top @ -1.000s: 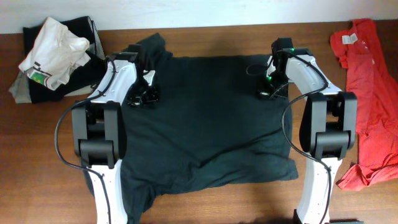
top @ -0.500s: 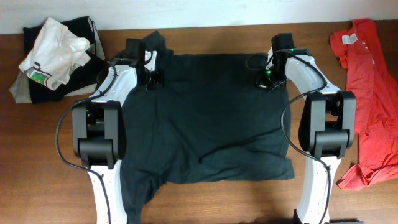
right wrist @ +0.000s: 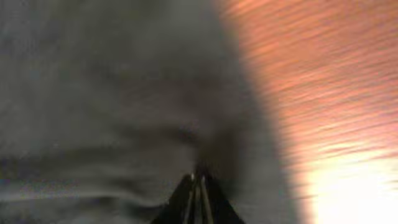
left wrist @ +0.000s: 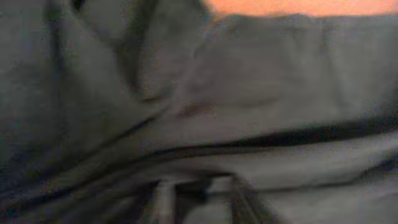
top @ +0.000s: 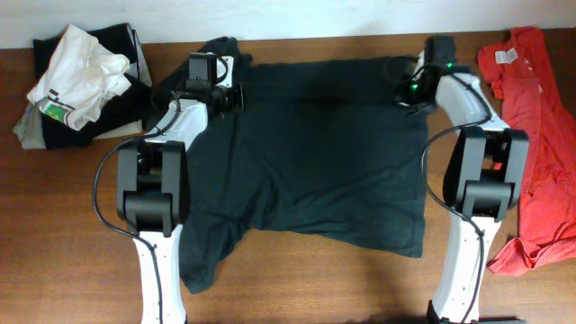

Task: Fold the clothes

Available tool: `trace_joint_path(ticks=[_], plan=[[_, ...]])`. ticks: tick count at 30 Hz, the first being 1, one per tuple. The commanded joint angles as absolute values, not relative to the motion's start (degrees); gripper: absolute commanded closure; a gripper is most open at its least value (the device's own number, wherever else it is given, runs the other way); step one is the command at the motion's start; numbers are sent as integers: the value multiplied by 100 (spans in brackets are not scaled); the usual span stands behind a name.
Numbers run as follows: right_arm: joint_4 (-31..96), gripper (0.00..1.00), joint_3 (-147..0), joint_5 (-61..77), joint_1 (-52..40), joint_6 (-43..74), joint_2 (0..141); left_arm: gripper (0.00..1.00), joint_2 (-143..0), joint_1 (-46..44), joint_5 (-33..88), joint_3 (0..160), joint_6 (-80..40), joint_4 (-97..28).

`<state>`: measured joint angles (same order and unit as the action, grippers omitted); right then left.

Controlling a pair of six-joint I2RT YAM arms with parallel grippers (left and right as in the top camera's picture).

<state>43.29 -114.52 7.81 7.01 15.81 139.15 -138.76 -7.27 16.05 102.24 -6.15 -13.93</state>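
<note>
The black T-shirt (top: 306,153) lies spread over the middle of the table, plain side up, with no letters showing. My left gripper (top: 234,95) is at its far left shoulder. In the left wrist view that gripper (left wrist: 202,200) has its fingers apart over dark wrinkled cloth (left wrist: 249,93). My right gripper (top: 409,94) is at the far right shoulder. Seen from the right wrist, the right gripper (right wrist: 198,180) has its tips pinched together on a fold of the black cloth (right wrist: 112,93). A red-orange T-shirt (top: 540,135) lies along the right edge.
A pile of garments (top: 76,81), white on top of black and grey, sits at the far left corner. Bare brown table (top: 63,207) shows to the left of the shirt and beside the cloth in the right wrist view, table (right wrist: 323,93).
Both grippers moved toward the far edge and to the right, pulling the shirt's top edge with them and stretching it flatter. The left fingers have parted.
</note>
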Motion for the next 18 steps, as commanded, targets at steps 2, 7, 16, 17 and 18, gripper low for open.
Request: trace_joint_path(ticks=[2,7,16,17,18], plan=[[6099,49,-13837,604,1105,1616,13998,22,-14363,-624,1022,11375,-421,-2969],[8167,3,-16438,1400,1170,1619,13996,1,-14075,-624,1013,13576,-423,-5419],[9734,2,-18002,1629,1149,1651,13670,1,-13430,-624,1013,15113,-423,-7870],[9734,2,-18000,1931,1125,1472,13531,1,-13321,-622,1007,15115,-421,-8138],[9734,2,-18000,2174,1094,1350,13386,1,-13159,-617,919,15115,-360,-8477]])
